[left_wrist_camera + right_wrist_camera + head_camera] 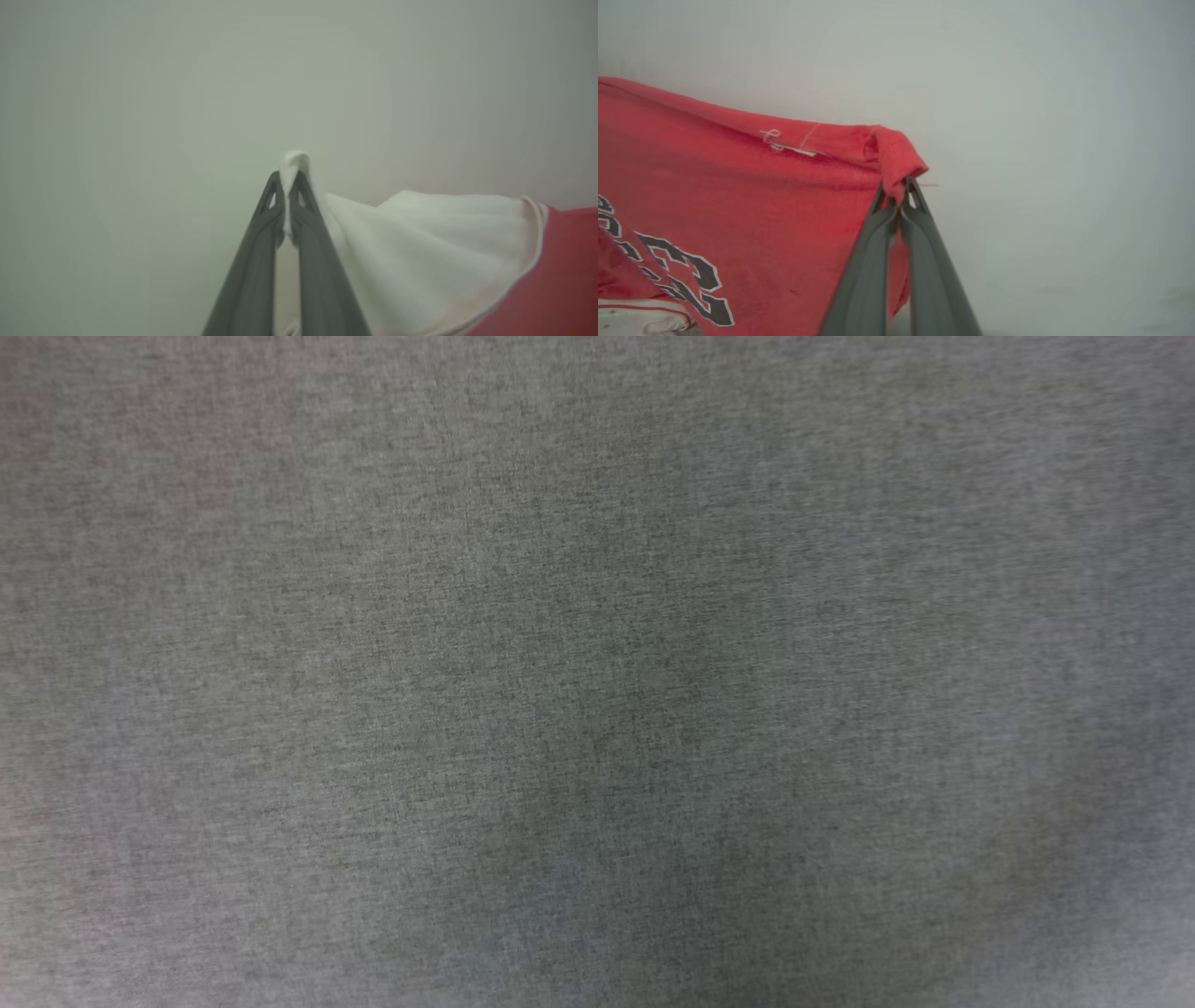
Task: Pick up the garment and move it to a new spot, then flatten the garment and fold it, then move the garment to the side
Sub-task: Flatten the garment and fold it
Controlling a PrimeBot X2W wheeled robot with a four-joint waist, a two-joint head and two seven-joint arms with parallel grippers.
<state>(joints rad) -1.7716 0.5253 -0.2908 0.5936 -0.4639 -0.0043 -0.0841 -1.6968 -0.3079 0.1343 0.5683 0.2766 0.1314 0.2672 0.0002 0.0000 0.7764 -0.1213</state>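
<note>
Grey woven cloth, heathered and finely textured, covers the flat surface (597,672) that the head view looks down on, with a soft darker patch near its middle.

In the two wrist views the garment (738,196) is held between the two arms against a pale, blurred grey background. Whether any of it touches the surface below, I cannot tell. In the right wrist view its red body spreads from the left edge to the middle, and its top edge slopes down toward the fingers. In the left wrist view a white sleeve (420,242) fans out to the right of the fingers and meets the red cloth at a curved seam near the right edge.

A black, white-outlined print (682,270) runs across the lower left of the red face, partly creased and cut off by the frame. A bit of white cloth with a thin red line (640,317) sits in the bottom left corner.

The left gripper (287,179) is clamped on a pinch of the white sleeve, which pokes up past its tips. The right gripper (901,189) is clamped on a bunched red corner of the garment.

A loose pale thread (773,137) curls near the red top edge.
</note>
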